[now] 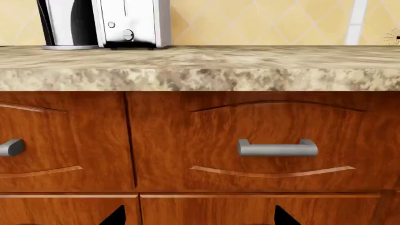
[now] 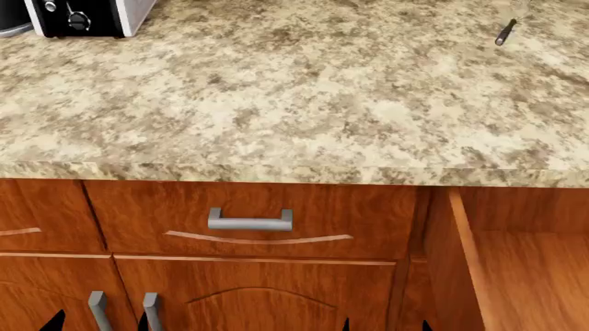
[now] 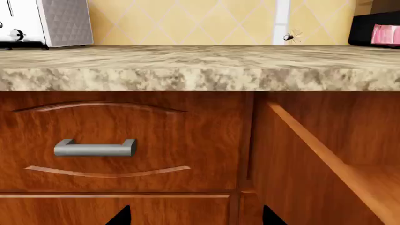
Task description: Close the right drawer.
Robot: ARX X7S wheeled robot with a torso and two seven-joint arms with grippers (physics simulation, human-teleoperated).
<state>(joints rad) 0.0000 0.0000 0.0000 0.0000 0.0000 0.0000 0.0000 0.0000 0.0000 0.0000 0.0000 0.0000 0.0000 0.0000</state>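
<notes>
A: What takes up the most room?

B: The counter (image 2: pixel 304 96), a mottled beige stone slab that fills the upper half of the head view. Under its front edge runs a row of reddish-brown wood cabinet fronts.

A: And the right drawer?

B: It (image 2: pixel 515 269) stands pulled out below the counter's front edge, toward the right end. The head view shows its thin left wall and part of its bare wooden floor. The right wrist view (image 3: pixel 325 159) shows the same wall slanting out from the cabinet face. Its front panel and handle lie outside every view.

A: What sits beside it?

B: A shut, narrower drawer (image 2: pixel 253 217) just to its left, with a grey bar handle (image 2: pixel 250 221) and a curved pale groove below. Arched doors (image 2: pixel 258 296) with upright handles sit beneath it.

A: Anything on the counter?

B: A toaster (image 2: pixel 87 15) at the far left corner, and a small dark object (image 2: pixel 505 32) near the far right, too small to name.

A: The claws?

B: Only dark tips show: the left claw (image 1: pixel 196 216) and the right claw (image 3: pixel 194 216), each with its tips well apart, released, holding nothing.
</notes>
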